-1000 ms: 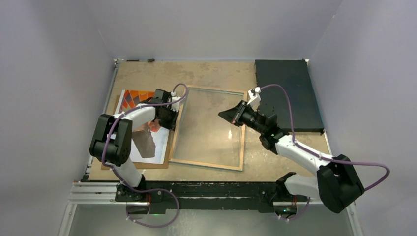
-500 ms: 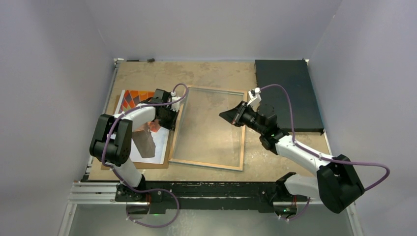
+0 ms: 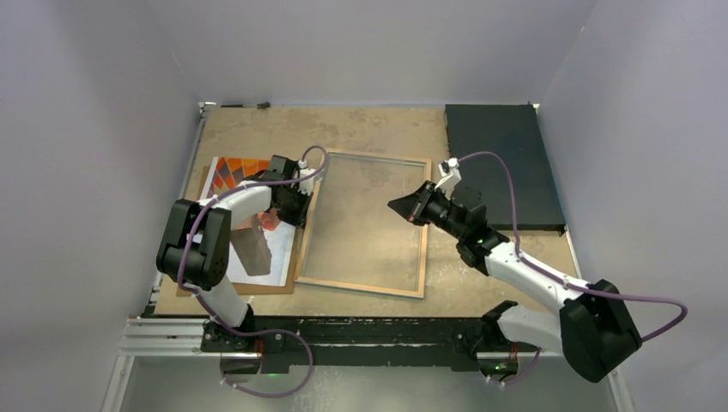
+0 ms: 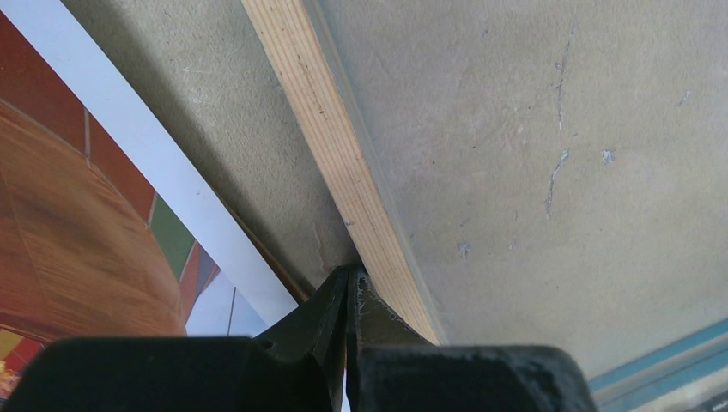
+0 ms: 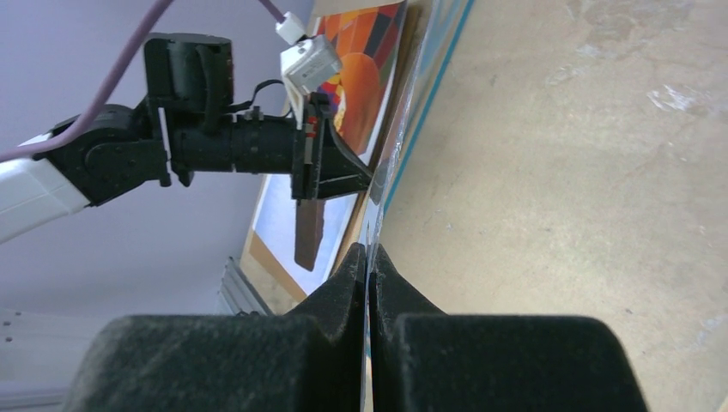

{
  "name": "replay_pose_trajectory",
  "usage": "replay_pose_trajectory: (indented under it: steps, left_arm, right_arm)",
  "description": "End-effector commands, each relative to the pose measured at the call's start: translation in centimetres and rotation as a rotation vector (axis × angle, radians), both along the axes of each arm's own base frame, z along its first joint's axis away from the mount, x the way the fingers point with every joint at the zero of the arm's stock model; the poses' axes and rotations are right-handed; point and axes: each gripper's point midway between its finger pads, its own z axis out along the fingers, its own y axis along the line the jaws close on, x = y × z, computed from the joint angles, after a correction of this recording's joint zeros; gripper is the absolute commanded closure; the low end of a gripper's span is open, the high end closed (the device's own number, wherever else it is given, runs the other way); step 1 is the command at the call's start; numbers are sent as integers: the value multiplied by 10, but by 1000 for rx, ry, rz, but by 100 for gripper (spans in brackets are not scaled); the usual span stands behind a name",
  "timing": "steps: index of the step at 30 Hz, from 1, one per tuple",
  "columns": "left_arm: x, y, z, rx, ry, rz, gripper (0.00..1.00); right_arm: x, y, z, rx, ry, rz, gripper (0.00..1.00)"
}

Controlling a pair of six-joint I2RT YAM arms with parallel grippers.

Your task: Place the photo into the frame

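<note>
the left arm is bent sharply at the elbow and reaches in low, so the left gripper sits with its black fingers pinched together, nothing visible between them, and their tips pressed against the outer side of the tan wooden rim of the thin rectangular glass-paned frame. just to the outside of those fingers lies the photo, a paper print of an orange-red balloon with a white border. it is flat on a plain brown backing board and partly under the forearm. the frame lies flat on the worn tan table, between the two grippers. the right arm stretches out long and slanted from its base, wrist tipped down. the right gripper hangs well above the glass just inside the frame's rim on its own side, and its jaws are also squeezed shut on nothing that i can see. behind that wrist, a dark rectangular mat lies flat.
</note>
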Motion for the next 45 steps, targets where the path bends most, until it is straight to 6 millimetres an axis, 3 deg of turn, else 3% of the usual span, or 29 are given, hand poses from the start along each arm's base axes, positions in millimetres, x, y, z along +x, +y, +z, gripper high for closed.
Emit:
replay_pose_trajectory:
  steps: [1,27,32,45]
  left_arm:
    - [5,-7,7,-27,-13,1,100]
    - [0,-11,7,-42,0,-16,100]
    - [0,-10,6,-38,3,-14,100]
    - [2,-11,11,-38,-7,-15,100]
  right_arm:
    - [3,-10,1,-39,-36,-56,100]
    - [19,-13,-16,-70,8,-142,100]
    - [18,-11,-10,-66,-12,-134,100]
    - [23,-21,-40,-134,48,-189,100]
